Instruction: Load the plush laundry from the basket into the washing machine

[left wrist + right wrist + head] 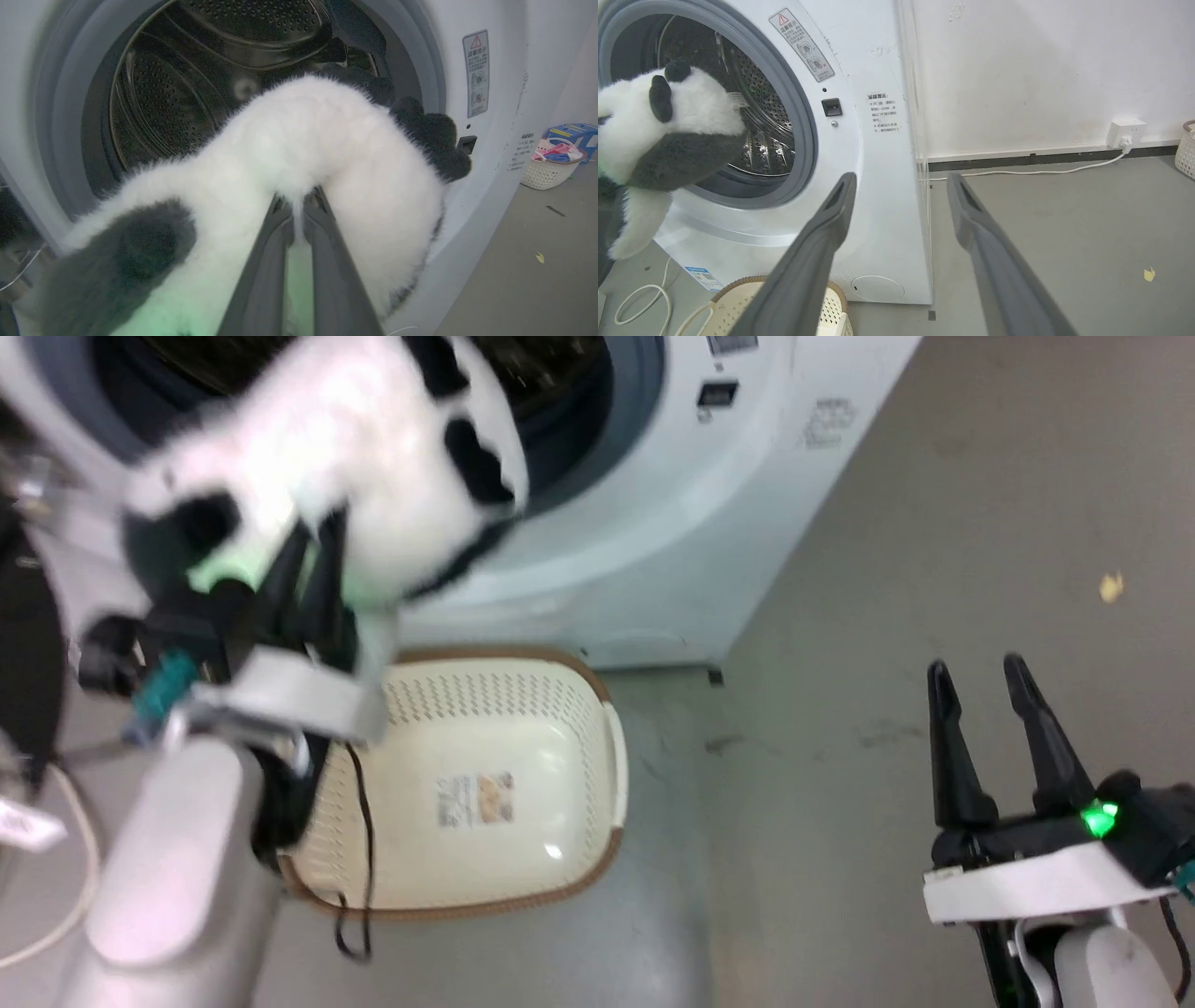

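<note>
The plush laundry, a fluffy white panda toy with black patches, hangs in front of the washing machine's open mouth. My left gripper is shut on it from below; in the left wrist view the fingers pinch its white fur just before the steel drum. The right wrist view has the toy at the grey gasket. The cream basket lies on the floor below, nothing in it but its label. My right gripper hovers open over bare floor at the lower right.
A white cable runs along the wall to a socket. A small basket with coloured items stands beyond the washer. A yellow scrap lies on the grey floor. Cords trail by the washer's base.
</note>
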### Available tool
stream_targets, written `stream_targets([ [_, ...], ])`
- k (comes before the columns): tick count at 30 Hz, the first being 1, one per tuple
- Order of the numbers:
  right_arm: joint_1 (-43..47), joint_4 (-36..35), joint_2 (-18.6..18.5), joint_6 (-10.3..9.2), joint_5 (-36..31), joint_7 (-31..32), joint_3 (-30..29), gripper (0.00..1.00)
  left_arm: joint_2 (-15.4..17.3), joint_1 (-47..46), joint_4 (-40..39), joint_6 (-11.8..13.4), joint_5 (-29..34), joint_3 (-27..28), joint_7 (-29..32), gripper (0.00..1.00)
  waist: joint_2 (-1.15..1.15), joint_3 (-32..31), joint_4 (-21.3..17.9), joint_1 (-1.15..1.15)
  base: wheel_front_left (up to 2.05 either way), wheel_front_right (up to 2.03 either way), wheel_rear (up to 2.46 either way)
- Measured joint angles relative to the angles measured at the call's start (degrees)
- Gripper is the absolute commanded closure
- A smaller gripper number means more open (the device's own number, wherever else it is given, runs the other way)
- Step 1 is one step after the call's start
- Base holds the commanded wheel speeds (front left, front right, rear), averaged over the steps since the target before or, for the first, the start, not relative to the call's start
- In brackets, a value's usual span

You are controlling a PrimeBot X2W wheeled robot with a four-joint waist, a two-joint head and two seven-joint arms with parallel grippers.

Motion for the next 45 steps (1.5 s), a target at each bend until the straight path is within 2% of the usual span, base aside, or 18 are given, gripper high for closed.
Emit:
stream_targets([
  [8, -3.84, -0.53, 0.00, 0.00, 3.98, 0.00, 0.23, 0.00, 3.94, -16.90, 1.26, -1.90, 0.74, 0.36, 9.35, 1.00, 0.00, 9.67, -4.15, 0.01, 0.00, 0.00, 0.00],
  [16, -6.96, -0.07, -0.02, 0.00, 7.28, 0.00, -0.57, 0.00, 7.94, -35.94, 9.62, -3.97, 2.68, -0.83, 17.88, 1.00, 0.00, 18.97, -8.49, 0.01, 0.00, 0.00, 0.00],
  [27, -9.62, 0.25, -0.01, 0.01, 10.06, 0.01, 1.83, 0.00, 9.29, -56.04, 28.19, -4.68, 6.25, -3.34, 18.82, 1.00, 0.00, 26.77, -12.97, 0.01, 0.00, 0.00, 0.00],
  [35, -10.01, 0.40, -0.02, 0.01, 10.62, 0.00, 2.52, 0.00, 9.60, -60.38, 39.21, -4.74, 8.75, -6.53, 16.99, 1.00, 0.00, 28.16, -13.85, 0.00, 0.00, 0.00, 0.00],
  [36, -10.04, 0.46, -0.01, 0.01, 10.62, 0.00, 2.44, 0.00, 9.51, -60.38, 40.28, -5.03, 8.77, -7.11, 16.73, 0.87, 0.00, 28.05, -13.70, 0.00, 0.00, 0.00, 0.00],
  [37, -10.04, 0.56, -0.01, 0.01, 10.60, 0.00, 2.33, 0.00, 9.43, -60.38, 41.03, -5.06, 8.87, -7.60, 16.44, 0.07, 0.00, 27.90, -13.52, 0.00, 0.00, 0.00, 0.00],
  [38, -10.06, 0.63, -0.01, 0.01, 10.59, 0.00, 2.21, 0.00, 9.28, -60.38, 41.65, -5.06, 8.84, -7.84, 15.75, 0.00, 0.00, 27.71, -13.32, 0.00, 0.00, 0.00, 0.00],
  [45, -10.40, 0.75, -0.01, 0.01, 8.26, 0.00, 0.33, 0.00, 7.69, -59.39, 46.40, -5.04, 7.79, -8.01, 10.83, 0.00, 0.00, 24.72, -11.64, -0.01, 0.00, 0.00, 0.00],
])
